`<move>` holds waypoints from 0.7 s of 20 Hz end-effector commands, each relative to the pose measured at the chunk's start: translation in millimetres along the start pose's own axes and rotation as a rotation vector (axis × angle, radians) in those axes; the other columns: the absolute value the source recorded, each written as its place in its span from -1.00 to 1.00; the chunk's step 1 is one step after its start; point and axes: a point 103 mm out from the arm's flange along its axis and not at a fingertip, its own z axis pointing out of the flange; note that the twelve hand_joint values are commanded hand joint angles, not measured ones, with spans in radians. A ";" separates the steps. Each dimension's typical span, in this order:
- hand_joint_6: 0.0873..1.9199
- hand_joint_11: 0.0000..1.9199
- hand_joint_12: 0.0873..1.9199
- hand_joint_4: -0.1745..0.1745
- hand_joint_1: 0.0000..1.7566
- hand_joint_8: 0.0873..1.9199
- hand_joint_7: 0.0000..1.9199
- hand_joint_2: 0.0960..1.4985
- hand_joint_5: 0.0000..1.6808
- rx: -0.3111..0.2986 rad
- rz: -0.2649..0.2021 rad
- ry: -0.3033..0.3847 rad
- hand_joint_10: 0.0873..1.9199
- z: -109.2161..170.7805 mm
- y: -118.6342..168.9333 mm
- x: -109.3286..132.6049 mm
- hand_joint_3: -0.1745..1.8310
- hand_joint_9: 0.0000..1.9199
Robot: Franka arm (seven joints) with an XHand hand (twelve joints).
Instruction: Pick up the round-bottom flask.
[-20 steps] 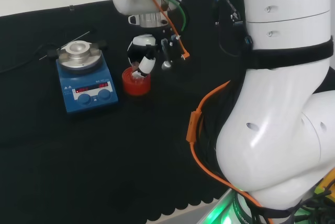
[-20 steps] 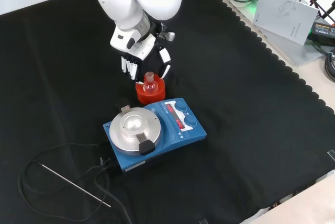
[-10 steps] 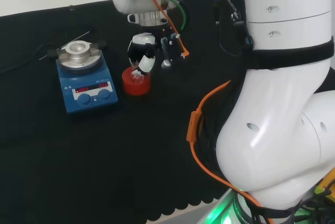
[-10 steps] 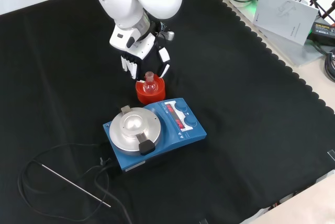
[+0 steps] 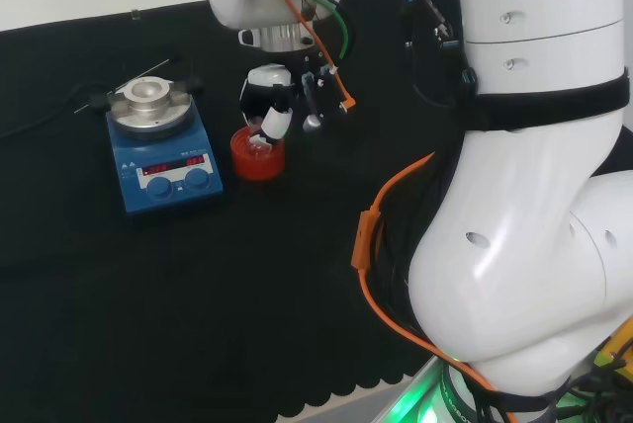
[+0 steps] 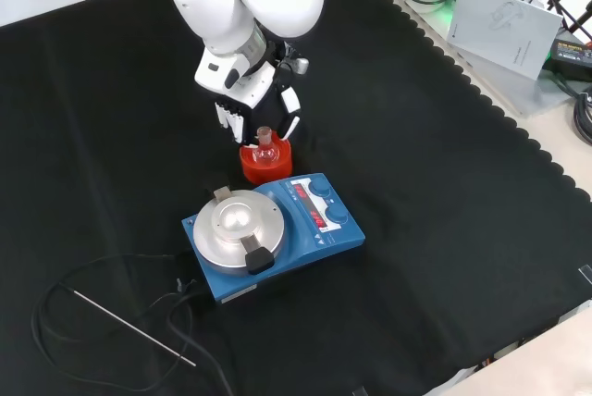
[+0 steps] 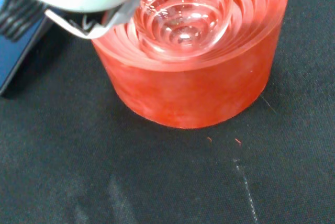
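We see the small clear glass round-bottom flask [image 6: 266, 148] seated upright in the red ribbed ring stand [image 6: 265, 164] on the worktop [image 6: 444, 192], which is covered with black cloth. The black and white robot hand [image 6: 248, 100] hangs just above and behind it in the front view, fingers pointing down around the flask's neck. In the head view a white fingertip [image 5: 274, 123] sits right at the top of the flask [image 5: 259, 142], and in the wrist view the glass bulb [image 7: 183, 12] rests in the stand's ribbed hollow [image 7: 209, 77] with a white part of the hand pressed close beside it. We cannot tell whether the fingers actually pinch the neck or merely bracket it.

In the front view, just below the stand and almost touching it, sits a blue magnetic stirrer with a round silver top plate [image 6: 270, 229]. Its black cable [image 6: 111, 317] loops across the cloth at the lower left, where a thin metal rod [image 6: 134, 327] lies as well.
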 end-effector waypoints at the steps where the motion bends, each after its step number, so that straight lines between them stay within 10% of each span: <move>1: 0.00 0.18 0.18 -1.00 0.16 -0.13 0.19 -0.54 0.04 0.000 -0.004 0.000 -0.35 1.5 1.4 1.3 0.13 0.36; 14: -0.11 0.39 0.02 -1.00 0.25 -0.31 0.39 -0.52 0.19 -0.034 -0.005 -0.018 -0.47 6.1 9.8 6.2 0.14 0.52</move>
